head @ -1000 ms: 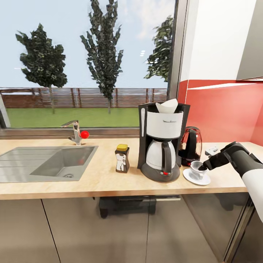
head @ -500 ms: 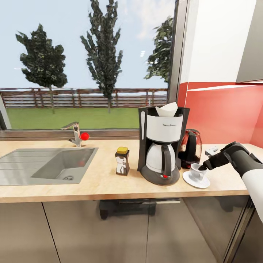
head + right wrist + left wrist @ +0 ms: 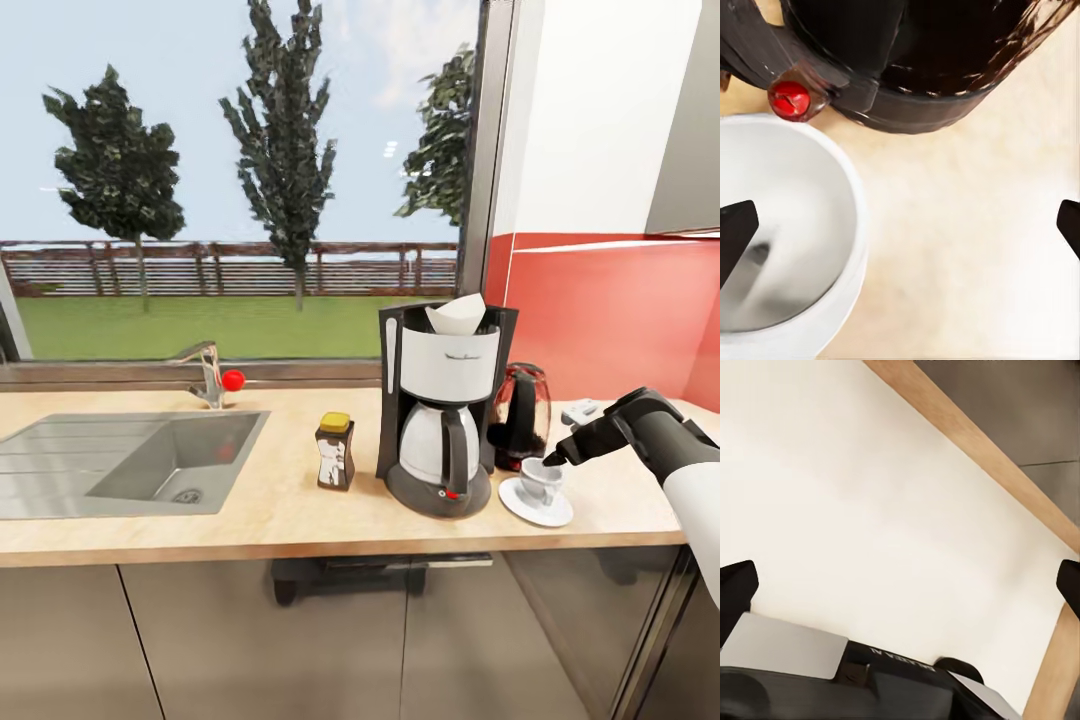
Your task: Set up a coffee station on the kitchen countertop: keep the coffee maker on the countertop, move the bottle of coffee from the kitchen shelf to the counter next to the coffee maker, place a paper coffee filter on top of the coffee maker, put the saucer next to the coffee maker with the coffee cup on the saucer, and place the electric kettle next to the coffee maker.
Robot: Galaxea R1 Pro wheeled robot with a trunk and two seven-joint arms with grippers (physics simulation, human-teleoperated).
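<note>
In the head view the coffee maker point(image 3: 442, 406) stands upright on the light-wood bench point(image 3: 280, 510), with the paper coffee filter point(image 3: 456, 314) resting in its top. Just beside it, toward the sink point(image 3: 130, 462), stands the bottle of coffee point(image 3: 335, 452); on its other side the electric kettle point(image 3: 522, 402) sits close behind the saucer point(image 3: 536, 503), which carries the coffee cup point(image 3: 542, 481). The right gripper point(image 3: 556, 458) reaches in over the cup's rim; from here its spread cannot be told. In the left wrist view the left gripper point(image 3: 904, 585) shows only two dark fingertips at opposite edges, its jaws wide apart and holding nothing, above a pale surface edged with a wooden strip. In the right wrist view the right gripper's jaws are also wide, one dark fingertip point(image 3: 735, 236) over the cup's white bowl point(image 3: 784, 240), the kettle's black base and small red switch point(image 3: 789, 99) just beyond
</note>
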